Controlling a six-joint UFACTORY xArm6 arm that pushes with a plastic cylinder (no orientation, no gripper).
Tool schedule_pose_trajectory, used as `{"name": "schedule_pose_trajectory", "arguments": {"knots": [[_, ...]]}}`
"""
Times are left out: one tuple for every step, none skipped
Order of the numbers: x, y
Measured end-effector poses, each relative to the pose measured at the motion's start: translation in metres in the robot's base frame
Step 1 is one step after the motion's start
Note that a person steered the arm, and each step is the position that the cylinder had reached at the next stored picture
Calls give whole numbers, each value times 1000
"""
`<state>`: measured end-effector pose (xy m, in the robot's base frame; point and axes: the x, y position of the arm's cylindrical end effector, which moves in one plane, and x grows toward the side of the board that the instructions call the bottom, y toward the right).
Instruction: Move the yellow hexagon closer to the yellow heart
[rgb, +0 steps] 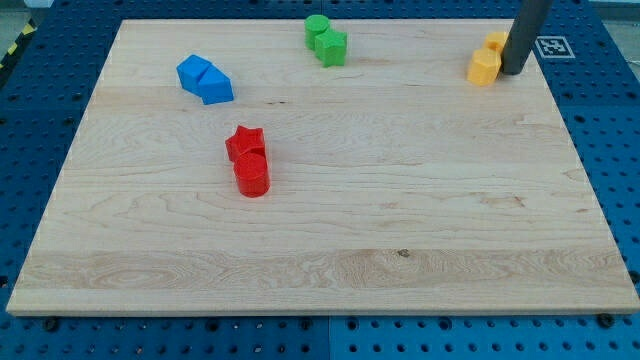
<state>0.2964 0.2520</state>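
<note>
- Camera view: my tip (514, 72) sits at the view's top right, touching or just beside two yellow blocks on the wooden board (320, 250).
- Nearer yellow block (484, 67), prob. the yellow hexagon; other yellow block (496, 42) behind, part hidden by rod, shape can't tell.
- No jaws here, just a rod: nothing held.
- Judgement: block looks light, rigid, slides easy; push a flat side, centred, or it spins.

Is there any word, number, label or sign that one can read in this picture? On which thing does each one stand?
No readable words or numbers.
Only sign: a black-and-white square marker on the blue pegboard, at the view's top right, beside the dark rod; it is a pattern, not text.
The wooden board and the blocks bear no lettering.
</note>
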Motion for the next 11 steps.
{"name": "schedule_pose_trajectory", "arguments": {"knots": [[-12, 0], [-22, 0], [-22, 6], [-15, 13], [8, 14], [43, 14], [67, 12], [65, -8], [57, -24], [57, -24], [49, -24]]}}
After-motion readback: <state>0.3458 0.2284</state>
